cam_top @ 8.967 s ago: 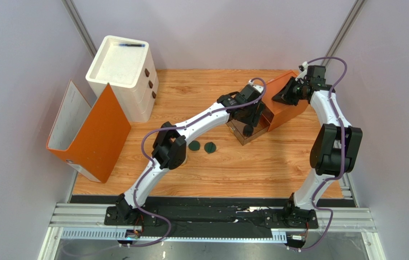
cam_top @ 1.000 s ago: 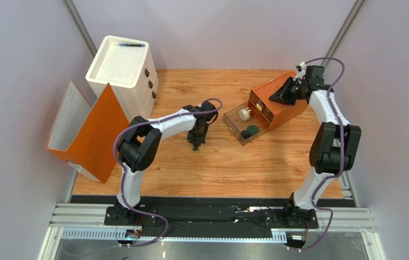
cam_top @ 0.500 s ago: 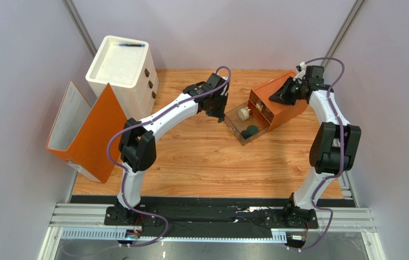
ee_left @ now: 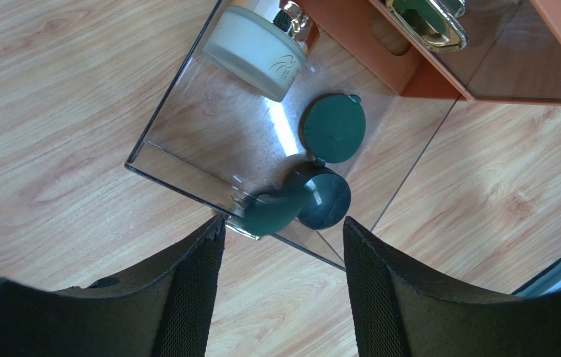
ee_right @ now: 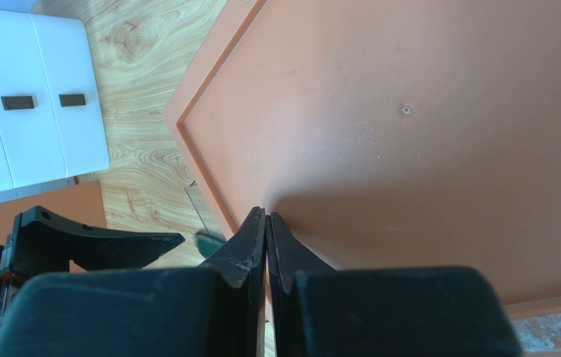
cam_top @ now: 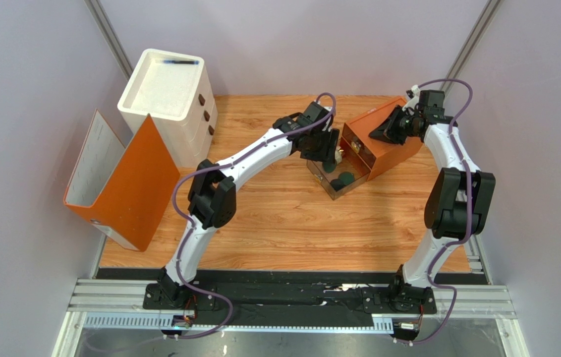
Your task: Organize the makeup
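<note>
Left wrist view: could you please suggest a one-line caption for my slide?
Open left gripper above the clear plastic drawer holding a cream round jar and three flat dark-green discs.

Nothing legible; the cream jar point(ee_left: 255, 46) bears only a faint, unreadable mark.

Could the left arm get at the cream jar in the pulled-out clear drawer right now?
Probably yes: the left gripper hangs open above the open-topped drawer, nothing covers the cream jar, and the green discs lie apart from it.
</note>
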You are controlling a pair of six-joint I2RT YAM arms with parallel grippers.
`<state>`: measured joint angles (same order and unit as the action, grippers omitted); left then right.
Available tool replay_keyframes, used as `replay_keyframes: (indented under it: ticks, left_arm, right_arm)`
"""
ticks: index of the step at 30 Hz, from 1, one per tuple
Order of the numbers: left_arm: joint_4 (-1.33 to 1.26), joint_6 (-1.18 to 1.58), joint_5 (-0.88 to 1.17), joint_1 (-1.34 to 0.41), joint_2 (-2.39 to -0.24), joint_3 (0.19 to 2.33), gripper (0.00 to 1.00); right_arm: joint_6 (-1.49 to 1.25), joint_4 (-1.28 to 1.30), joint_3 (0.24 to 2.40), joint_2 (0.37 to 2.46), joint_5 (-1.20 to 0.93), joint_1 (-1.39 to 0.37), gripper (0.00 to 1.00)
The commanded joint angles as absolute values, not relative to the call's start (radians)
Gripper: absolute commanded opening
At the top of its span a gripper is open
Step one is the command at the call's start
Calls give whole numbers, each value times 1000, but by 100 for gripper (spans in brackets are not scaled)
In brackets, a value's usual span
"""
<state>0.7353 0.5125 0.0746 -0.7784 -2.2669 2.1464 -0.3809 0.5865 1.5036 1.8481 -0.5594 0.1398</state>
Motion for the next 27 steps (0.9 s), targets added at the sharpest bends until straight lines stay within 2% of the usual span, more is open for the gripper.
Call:
replay_keyframes:
  ticks: [1, 6, 8, 9, 10, 11, 15, 18, 23, 27]
  left_arm:
    - [686, 523, 100, -778, -2238, 2175, 66]
    - [652, 512, 58, -776, -2178, 2083, 67]
    - [621, 526, 52, -766, -2129, 1999, 60]
    - [608, 534, 58, -759, -2112, 1924, 25]
    - [574, 544, 64, -746, -2074, 1884, 6]
    - [562, 573, 63, -738, -2056, 1847, 0]
    - [528, 632, 40, -706, -1993, 1657, 0]
    - [491, 664, 87, -690, -1993, 1609, 0]
    - [472, 722, 213, -690, -2103, 1666, 0]
    - [472, 790, 287, -715, -2223, 1806, 0]
  right_arm:
    - [-311, 838, 1404, 1970, -371, 126, 6]
    - [-311, 839, 1404, 1970, -371, 126, 6]
    - [-310, 838, 1402, 1970, -373, 126, 6]
    - [-311, 839, 1402, 1970, -374, 126, 6]
    - [-311, 839, 1402, 1970, -373, 126, 6]
    - [-311, 839, 1402, 1970, -373, 126, 6]
    - [-311, 836, 1401, 1968, -376, 126, 6]
    - [-311, 836, 1399, 1971, -377, 126, 6]
    - [-314, 834, 1399, 1971, -377, 126, 6]
    - [-316, 833, 1399, 1973, -379, 126, 6]
